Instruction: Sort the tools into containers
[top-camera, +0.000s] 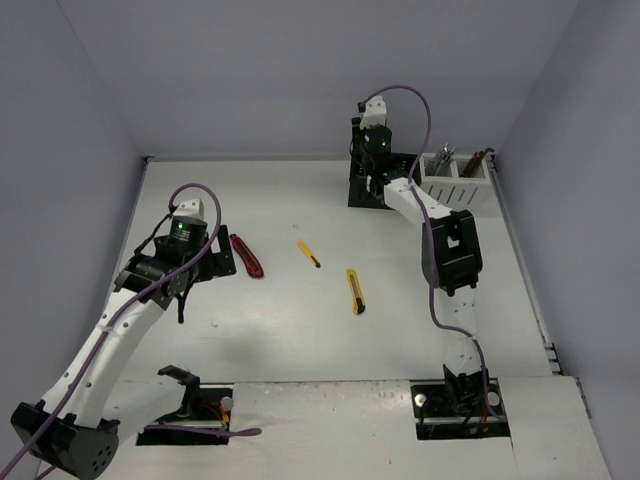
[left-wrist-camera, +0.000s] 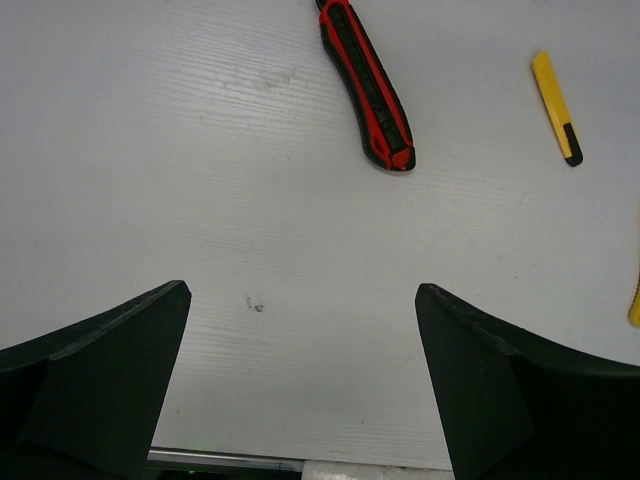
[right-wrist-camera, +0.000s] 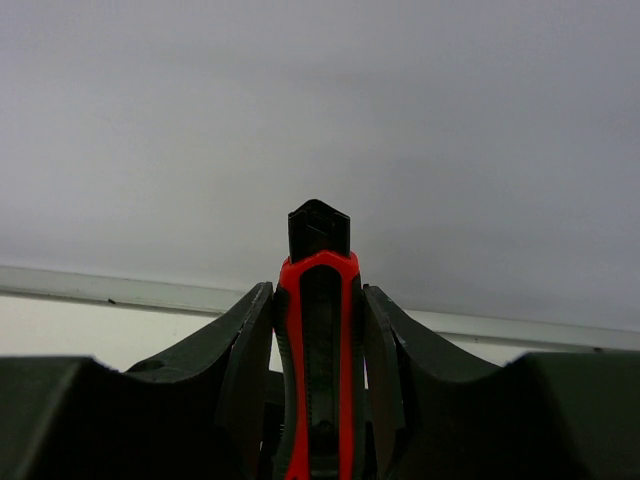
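- Three tools lie loose on the table (top-camera: 300, 330): a loose red-black knife (top-camera: 247, 255), a small yellow knife (top-camera: 309, 254) and a bigger yellow knife (top-camera: 356, 291). All are well apart from the boxes.
- The white container (top-camera: 455, 187) sits at the far right. Silver wrenches (top-camera: 445, 157) stand in its left compartment, brown-handled screwdrivers (top-camera: 481, 160) in its right.
- The right gripper (right-wrist-camera: 317, 295) is clamped on the held red-black knife (right-wrist-camera: 320, 235), with a finger on each side of the handle. The black tip sticks out past the fingertips toward the back wall.
- From above, that wrist appears to sit over a dark box (top-camera: 358, 195) just left of the white one. I take it for the black container. It's mostly hidden, so I can't tell which compartment is underneath.
- The left gripper (left-wrist-camera: 300, 300) is spread wide and holds nothing. It hangs over bare table near the loose red-black knife.
- Step in hand, as I read it: get the held knife into the dark box.
- Doing it well:
  - Pitch the wrist down so the tip points into the box.
  - Centre over one compartment, not the divider.
  - Lower until the tip is inside the walls, then let go.
- Risk: a high or angled release could bounce the knife off the rim or tip the light box.
- The left arm looks best placed for the loose red-black knife. Grip it mid-body, across the narrow sides.
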